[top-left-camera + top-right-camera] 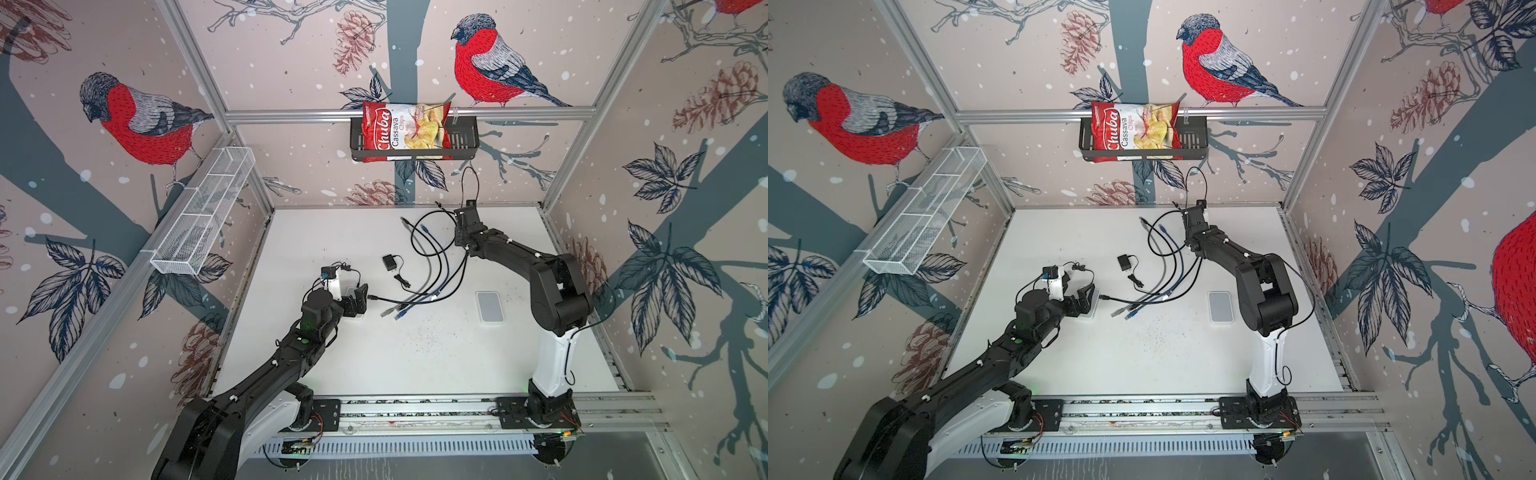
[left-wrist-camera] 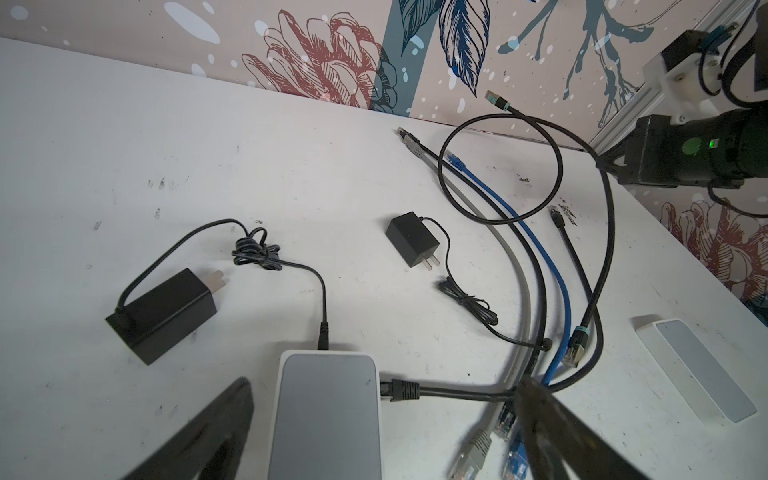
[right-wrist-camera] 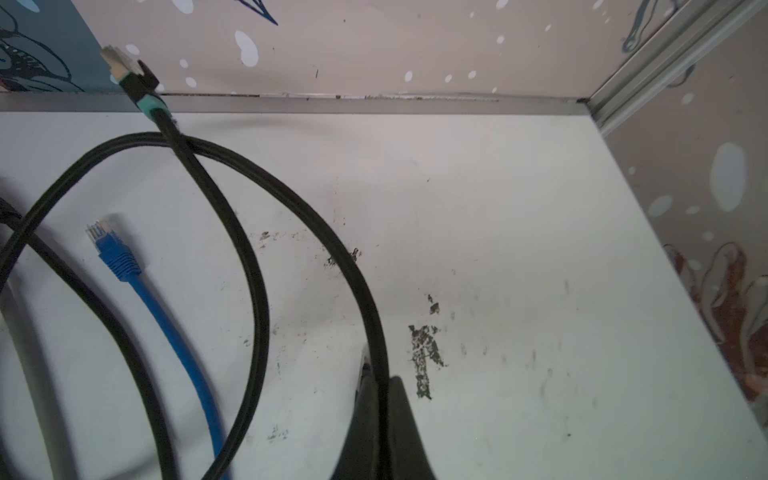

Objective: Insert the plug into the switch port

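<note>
Left arm [image 1: 291,353] closest to lens, left gripper [image 1: 358,300] jaws spread wide either side of white network switch [image 2: 328,415], gripping nothing. Right gripper [image 3: 380,376] way back by rear wall [image 3: 415,50], pinched tight on black ethernet cable [image 3: 249,257]. Second switch [image 1: 489,306] lies near right arm. Teal-banded plug [image 3: 124,68] on held cable sticks up in air, well apart from network switch. Different black plug [image 2: 399,390] already sits in its side port.
</note>
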Available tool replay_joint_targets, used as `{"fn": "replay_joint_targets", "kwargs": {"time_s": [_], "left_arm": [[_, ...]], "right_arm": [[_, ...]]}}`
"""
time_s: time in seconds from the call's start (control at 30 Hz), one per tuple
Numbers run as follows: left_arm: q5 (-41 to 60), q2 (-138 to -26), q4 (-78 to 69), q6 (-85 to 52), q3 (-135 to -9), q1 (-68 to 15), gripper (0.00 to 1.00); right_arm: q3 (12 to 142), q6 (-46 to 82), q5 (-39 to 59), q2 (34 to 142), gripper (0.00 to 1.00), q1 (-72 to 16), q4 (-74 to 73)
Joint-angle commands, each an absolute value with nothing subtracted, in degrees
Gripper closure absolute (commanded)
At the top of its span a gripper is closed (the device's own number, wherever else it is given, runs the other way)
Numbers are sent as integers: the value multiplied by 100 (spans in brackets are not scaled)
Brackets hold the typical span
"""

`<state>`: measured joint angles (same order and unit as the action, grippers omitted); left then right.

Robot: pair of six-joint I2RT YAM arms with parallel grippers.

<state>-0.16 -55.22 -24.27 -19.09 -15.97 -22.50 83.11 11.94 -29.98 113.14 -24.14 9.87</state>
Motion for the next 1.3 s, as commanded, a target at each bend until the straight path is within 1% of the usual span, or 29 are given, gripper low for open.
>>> {"fn": "replay_joint_targets", "kwargs": {"time_s": [0.0,0.23,0.37,0.47,0.63,0.77,0.87,1.0,1.27], "left_arm": [[-64,-5523,-2652,-1848,-1562,-2250,3],[122,-5297,-3121,-1594,-1257,-2276,3],[189,-5142,-3279,-1234,-1178,-2377,3],[406,-5230,-3282,-1028,-1271,-2432,3],[1047,-5730,-3256,-748,-1521,-2567,3],[1344,-6246,-3260,-483,-1795,-2886,3],[1315,-6683,-3324,-225,-2009,-3275,4],[945,-7327,-3364,40,-2376,-3781,5],[705,-8378,-3452,410,-2946,-4180,9]], "right_arm": [[8301,1348,-3410,11108,100,-2399,842],[8159,1944,-3433,10858,100,-2342,742],[8071,2136,-3210,10665,100,-2298,709],[7903,2262,-3022,10434,100,-2285,619],[7544,2415,-2713,9969,100,-2229,489],[7254,2548,-2488,9581,100,-2158,467],[7026,2652,-2303,9331,100,-2110,466],[6712,2768,-2079,8997,100,-2071,386],[6161,2972,-1729,8388,100,-2062,290]]}}
